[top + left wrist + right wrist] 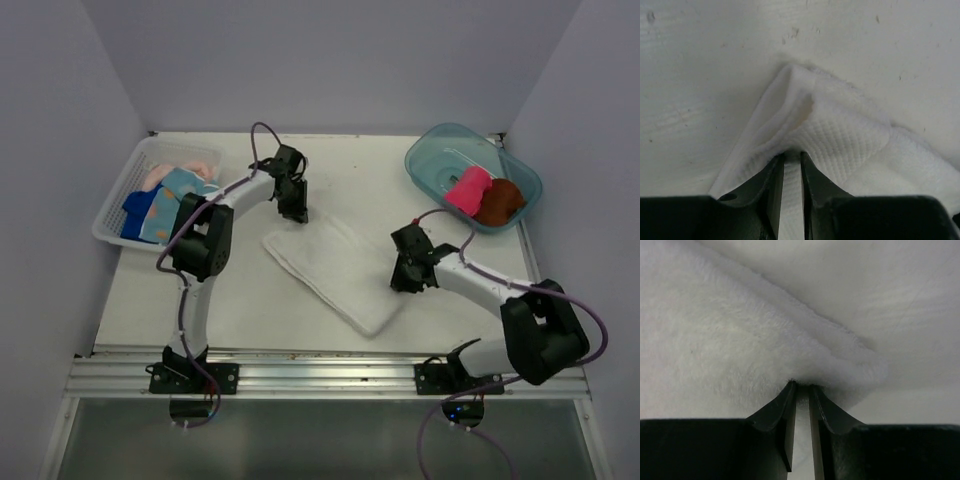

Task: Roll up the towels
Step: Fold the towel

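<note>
White towel (335, 270), plain terry with a waffle-weave patch, folded in a long strip, lies diagonally mid-surface (240, 300). We see left jaws part open at its far-left corner, right jaws opening at its right corner.

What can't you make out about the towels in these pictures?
- Basket towels: top view, heaped and small; count unclear.
- Tub towels: top view, too small to tell if rolled.
- White towel: wrist views crop it to one corner each; fingers hide the part beneath them.
</note>
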You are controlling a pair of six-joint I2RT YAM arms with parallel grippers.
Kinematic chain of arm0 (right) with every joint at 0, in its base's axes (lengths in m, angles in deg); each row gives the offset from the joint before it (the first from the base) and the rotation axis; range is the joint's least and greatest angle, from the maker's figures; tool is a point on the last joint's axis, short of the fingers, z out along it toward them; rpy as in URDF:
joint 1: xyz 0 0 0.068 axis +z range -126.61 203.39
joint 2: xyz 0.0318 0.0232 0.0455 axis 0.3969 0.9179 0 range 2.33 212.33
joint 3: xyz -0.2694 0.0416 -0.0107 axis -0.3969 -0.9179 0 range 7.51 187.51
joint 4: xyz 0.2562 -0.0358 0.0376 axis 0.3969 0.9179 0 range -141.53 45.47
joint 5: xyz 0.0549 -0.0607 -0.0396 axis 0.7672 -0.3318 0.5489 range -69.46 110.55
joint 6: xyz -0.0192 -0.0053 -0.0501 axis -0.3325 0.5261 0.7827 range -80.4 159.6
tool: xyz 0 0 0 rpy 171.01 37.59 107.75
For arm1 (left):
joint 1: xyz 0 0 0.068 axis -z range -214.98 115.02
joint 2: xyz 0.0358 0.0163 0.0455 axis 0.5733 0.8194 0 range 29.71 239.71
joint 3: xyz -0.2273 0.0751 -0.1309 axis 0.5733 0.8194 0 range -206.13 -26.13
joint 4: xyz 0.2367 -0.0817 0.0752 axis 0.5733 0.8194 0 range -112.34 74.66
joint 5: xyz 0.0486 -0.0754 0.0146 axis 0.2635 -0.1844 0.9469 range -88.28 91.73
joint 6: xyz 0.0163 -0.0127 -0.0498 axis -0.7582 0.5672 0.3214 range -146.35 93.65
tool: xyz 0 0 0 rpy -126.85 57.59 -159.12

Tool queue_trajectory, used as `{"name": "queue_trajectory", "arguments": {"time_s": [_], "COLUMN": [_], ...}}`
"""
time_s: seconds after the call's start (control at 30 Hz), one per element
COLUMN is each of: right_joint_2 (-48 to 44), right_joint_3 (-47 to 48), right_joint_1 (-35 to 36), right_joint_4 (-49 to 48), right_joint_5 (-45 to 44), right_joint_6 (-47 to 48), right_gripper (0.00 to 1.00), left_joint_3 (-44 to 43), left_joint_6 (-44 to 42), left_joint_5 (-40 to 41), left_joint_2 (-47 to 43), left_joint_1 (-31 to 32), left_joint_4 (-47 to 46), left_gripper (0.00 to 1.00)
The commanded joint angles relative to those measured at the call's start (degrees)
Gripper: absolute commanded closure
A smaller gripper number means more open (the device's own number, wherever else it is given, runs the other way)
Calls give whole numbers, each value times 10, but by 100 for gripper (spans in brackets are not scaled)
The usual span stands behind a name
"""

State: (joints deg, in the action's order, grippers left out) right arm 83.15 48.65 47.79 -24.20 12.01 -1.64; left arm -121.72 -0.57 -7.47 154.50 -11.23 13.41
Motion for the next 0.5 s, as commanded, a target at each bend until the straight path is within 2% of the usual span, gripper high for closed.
{"name": "queue_trajectory", "arguments": {"time_s": [0.0, 0.1, 0.23, 0.3, 0.47], "right_joint_2": [-62, -155, -225, -204, -71], "right_joint_3": [-62, -64, -18, 29, 89], "right_joint_1": [87, 117, 117, 117, 117], "right_joint_4": [72, 129, 170, 182, 166], "right_joint_5": [8, -26, -87, -100, -94], "right_joint_6": [-105, -141, -113, -77, -9], "right_gripper": [79, 77, 63, 61, 61], "left_joint_3": [-83, -104, -83, -48, 83], "left_joint_6": [-18, -25, -25, -23, 0], "left_joint_5": [34, 65, 80, 73, 18], "left_joint_2": [53, 20, -72, -98, -177], "left_joint_1": [1, 23, 41, 46, 61], "left_joint_4": [42, 50, 42, 40, 21], "left_gripper": [77, 77, 74, 74, 74]}}
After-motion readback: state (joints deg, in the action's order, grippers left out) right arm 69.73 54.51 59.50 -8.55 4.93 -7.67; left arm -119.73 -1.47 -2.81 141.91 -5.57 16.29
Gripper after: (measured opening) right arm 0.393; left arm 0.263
